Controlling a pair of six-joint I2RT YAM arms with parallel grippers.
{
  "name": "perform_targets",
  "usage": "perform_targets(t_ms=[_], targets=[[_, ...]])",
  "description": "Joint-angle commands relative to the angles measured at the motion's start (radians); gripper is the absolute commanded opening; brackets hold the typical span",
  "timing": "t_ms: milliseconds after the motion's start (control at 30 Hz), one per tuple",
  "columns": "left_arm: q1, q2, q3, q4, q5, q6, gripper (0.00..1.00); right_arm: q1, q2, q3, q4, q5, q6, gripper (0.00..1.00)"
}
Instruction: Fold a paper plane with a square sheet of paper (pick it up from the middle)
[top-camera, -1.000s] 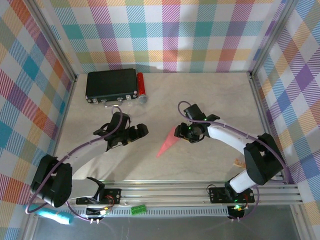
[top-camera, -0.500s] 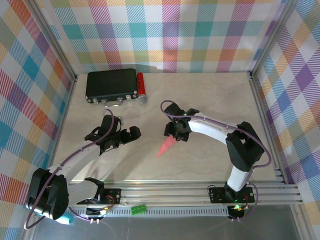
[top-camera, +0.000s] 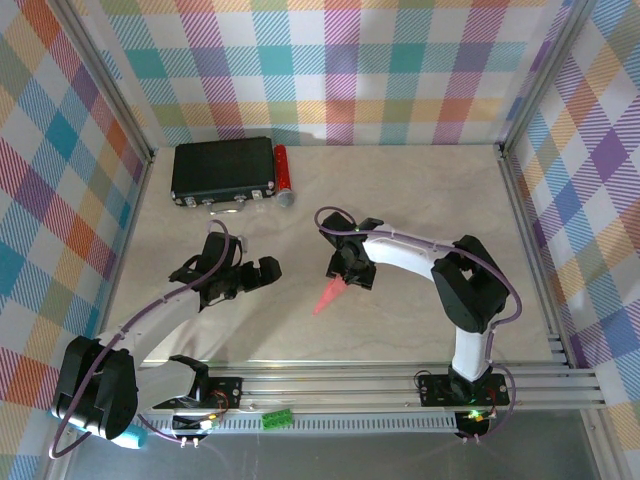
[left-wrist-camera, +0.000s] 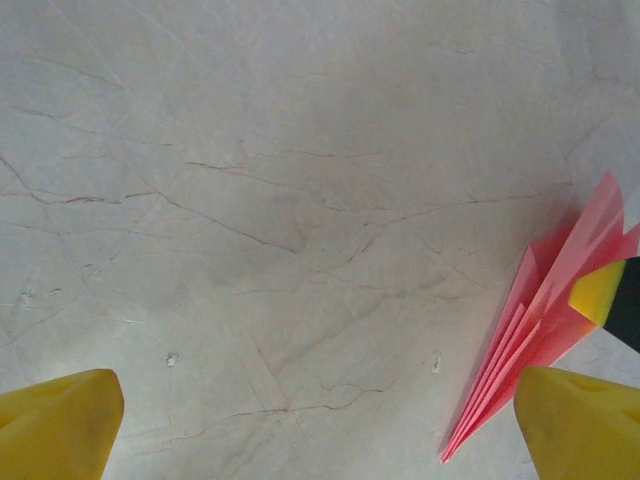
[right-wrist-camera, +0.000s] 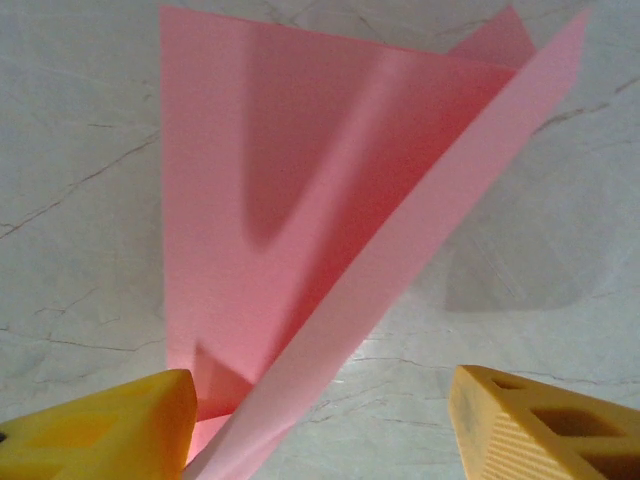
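The pale marbled table (top-camera: 420, 200) carries a black box (top-camera: 222, 168) at its far left corner. From the top view, the right arm (top-camera: 400, 248) rises from its base, bends sharply at the elbow and stretches its white forearm leftward to mid-table, wrist pitched down. The left arm (top-camera: 160, 315) runs diagonally up from its base, forearm low and pointing right. The right gripper (top-camera: 348, 270) sits over the wide tail of the paper plane (top-camera: 328, 297). Its wrist camera shows the yellow fingertips (right-wrist-camera: 100, 425) spread well apart with the pink folds standing up between them. The paper lies close against the left-hand finger, but contact cannot be made out for certain, and nothing is pinched. The left gripper (top-camera: 255, 275) hangs over bare table, well apart from the plane, fingers wide and empty. In its own view the plane lies at the right edge, with one tip of the other gripper at its tail. The plane lies near the table's middle, sharp tip aimed toward the near-left. A small red cylinder (top-camera: 282, 170) lies just beside the box's right end.
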Motion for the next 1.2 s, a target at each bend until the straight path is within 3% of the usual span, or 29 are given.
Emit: perform_targets(t_ms=[0,400,800,967,1167], targets=[[0.013,-0.007,-0.012,-0.012,0.02,0.013,1.0,0.003,-0.026,-0.004,-0.051,0.027,0.057,0.65],[0.013,0.012,-0.01,-0.009,0.027,0.002,1.0,0.004,-0.047,-0.052,-0.016,0.016,0.117,0.48],[0.013,0.005,0.0,-0.03,0.015,-0.011,1.0,0.005,-0.073,-0.057,0.018,0.042,0.097,0.1],[0.018,-0.02,0.011,-0.053,-0.036,-0.024,1.0,0.005,-0.16,-0.043,0.091,0.049,-0.05,0.04],[0.026,-0.053,0.02,-0.049,-0.08,-0.068,1.0,0.003,-0.23,-0.069,0.295,-0.134,-0.306,0.05]])
